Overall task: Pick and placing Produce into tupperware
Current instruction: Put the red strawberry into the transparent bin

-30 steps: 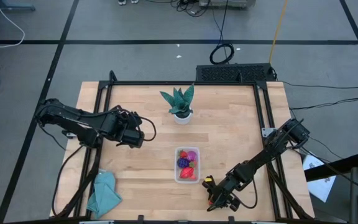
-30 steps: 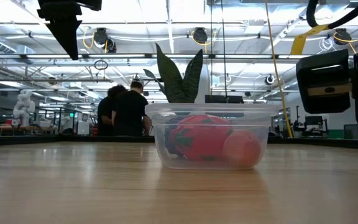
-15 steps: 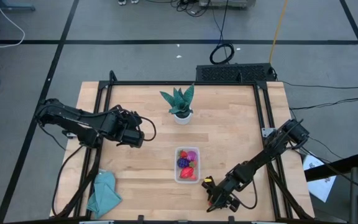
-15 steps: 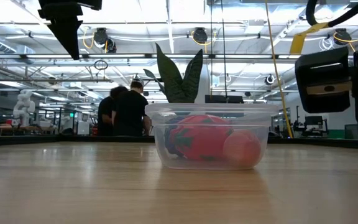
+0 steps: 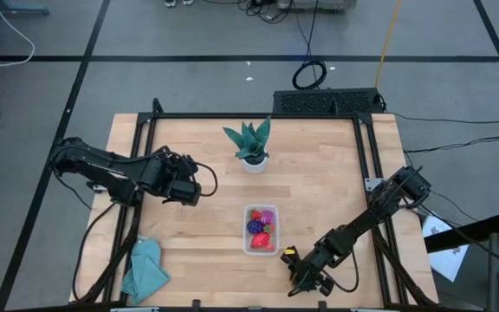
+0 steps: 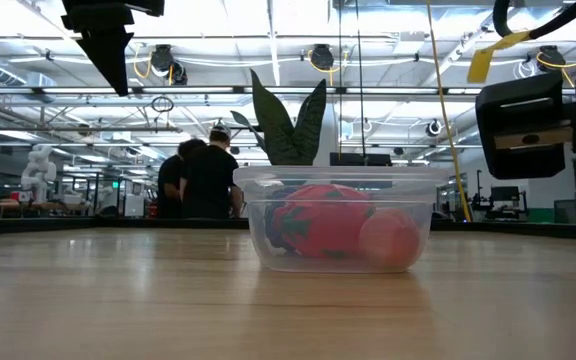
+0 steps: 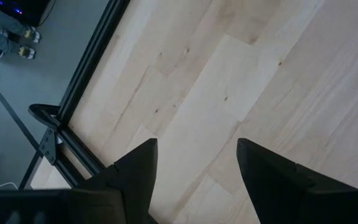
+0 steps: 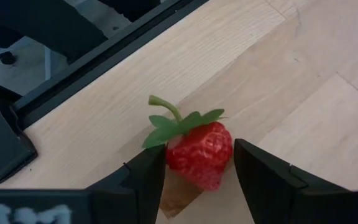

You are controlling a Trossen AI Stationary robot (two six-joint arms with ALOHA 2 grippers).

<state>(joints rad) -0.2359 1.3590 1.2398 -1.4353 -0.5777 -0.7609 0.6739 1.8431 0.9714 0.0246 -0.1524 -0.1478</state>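
One strawberry [image 8: 199,152] sits right between the fingers [image 8: 146,180] of your right hand [image 5: 302,276], which is low at the near edge of the table [image 5: 319,182], just beside the tupperware [image 5: 260,230]. Over the last second the arm has barely moved; the one change is that the fingers have started to draw in around the berry. They flank it closely, but you cannot yet call it a firm pinch, since the berry appears to rest on the wood. That suggests you are at the closing step, with the lift to come. Several fruits already lie in the container, red, purple and magenta among them. Your left hand [image 7: 194,165] hovers spread and empty over bare wood, well away from the container, unchanged.
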